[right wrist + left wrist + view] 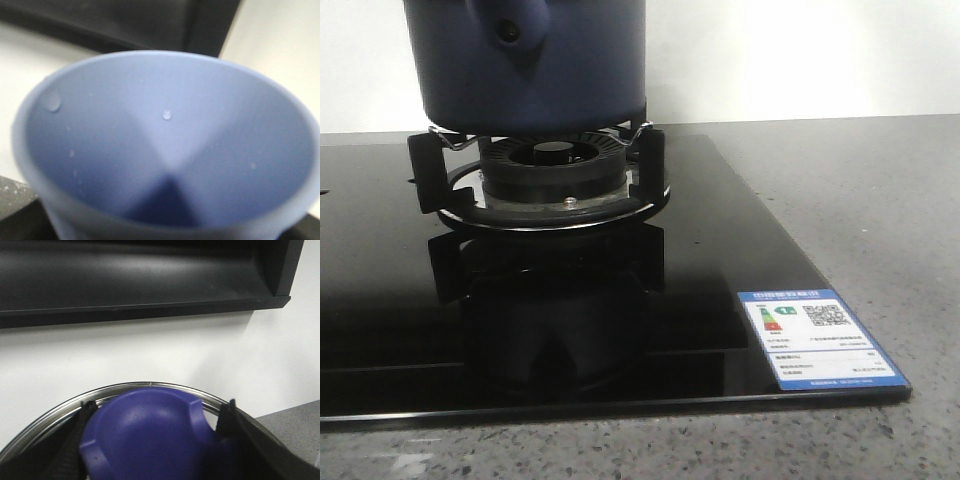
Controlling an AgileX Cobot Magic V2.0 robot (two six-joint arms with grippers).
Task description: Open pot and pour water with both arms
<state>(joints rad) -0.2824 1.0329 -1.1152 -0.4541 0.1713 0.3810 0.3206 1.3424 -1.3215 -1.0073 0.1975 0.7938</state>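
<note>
Cup (165,160) fills right wrist view, seemingly held, grip unseen, can't tell. Left gripper (155,440) clenched on lid knob (150,435). Pot (525,60) sits on burner (550,170), 11 o'clock on worktop (880,200). Risk: lid slips off knob grip, cup spills early.
</note>
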